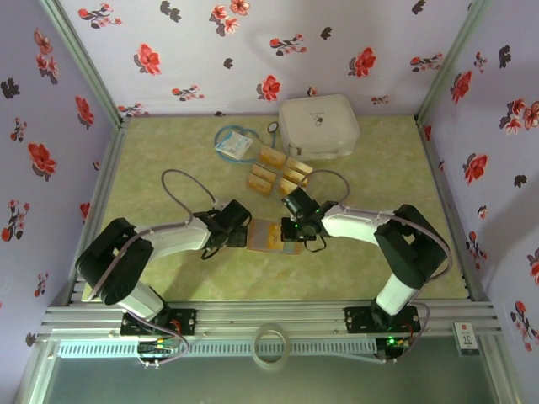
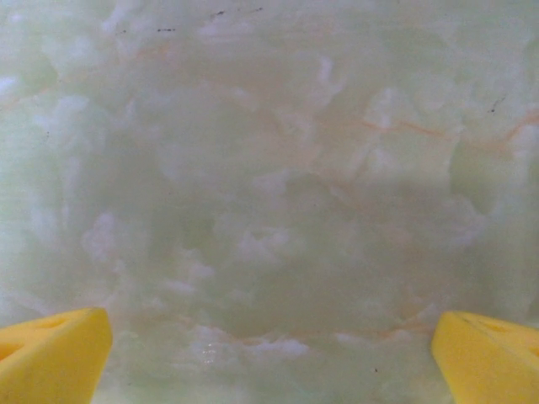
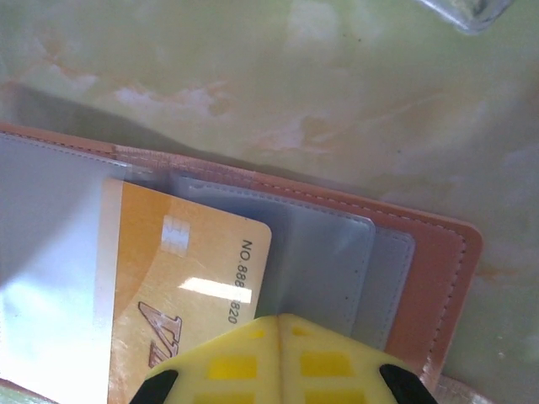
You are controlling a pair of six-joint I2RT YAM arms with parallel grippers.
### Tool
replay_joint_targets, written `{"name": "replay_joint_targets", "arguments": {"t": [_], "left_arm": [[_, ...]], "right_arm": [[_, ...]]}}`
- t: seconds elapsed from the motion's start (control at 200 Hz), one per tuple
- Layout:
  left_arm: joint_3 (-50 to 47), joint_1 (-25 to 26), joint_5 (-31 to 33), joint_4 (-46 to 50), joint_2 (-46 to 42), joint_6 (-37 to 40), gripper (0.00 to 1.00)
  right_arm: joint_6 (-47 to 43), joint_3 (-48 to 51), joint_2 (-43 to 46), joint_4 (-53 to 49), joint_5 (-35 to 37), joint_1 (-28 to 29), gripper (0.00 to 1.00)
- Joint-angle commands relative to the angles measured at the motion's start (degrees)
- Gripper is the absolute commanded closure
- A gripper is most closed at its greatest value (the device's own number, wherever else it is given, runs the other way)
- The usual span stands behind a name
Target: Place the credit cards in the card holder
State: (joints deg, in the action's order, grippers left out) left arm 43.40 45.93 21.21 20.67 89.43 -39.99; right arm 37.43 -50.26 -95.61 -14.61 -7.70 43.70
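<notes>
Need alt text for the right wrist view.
A gold credit card lies partly tucked under a clear sleeve of the open reddish-brown card holder, on a green marbled table. The shut yellow pincer sits at the bottom edge.

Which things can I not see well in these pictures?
- Right wrist view: the card in the card holder is partly behind the right fingers and cut by the lower edge.
- Top view: the left arm and right arm overlap the card holder; cards inside cannot be counted.
- Top view: the white case marking is too small.
</notes>
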Motion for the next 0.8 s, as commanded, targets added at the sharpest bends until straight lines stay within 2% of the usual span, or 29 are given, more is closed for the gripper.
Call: {"name": "replay_joint_targets", "arguments": {"t": [0.0,0.795], "left_arm": [[0.64,0.9,-1.04,-0.99,2.17,0.66,0.0],[-1.05,3.4,-2.64,-3.6,2.4,-2.18,0.0]], "right_arm": [[-0.96,-2.04,-1.39,0.54,-0.61,0.68,1.0],[0.21,-9.32,-7.53,1.03,-3.39,4.29,1.0]]}}
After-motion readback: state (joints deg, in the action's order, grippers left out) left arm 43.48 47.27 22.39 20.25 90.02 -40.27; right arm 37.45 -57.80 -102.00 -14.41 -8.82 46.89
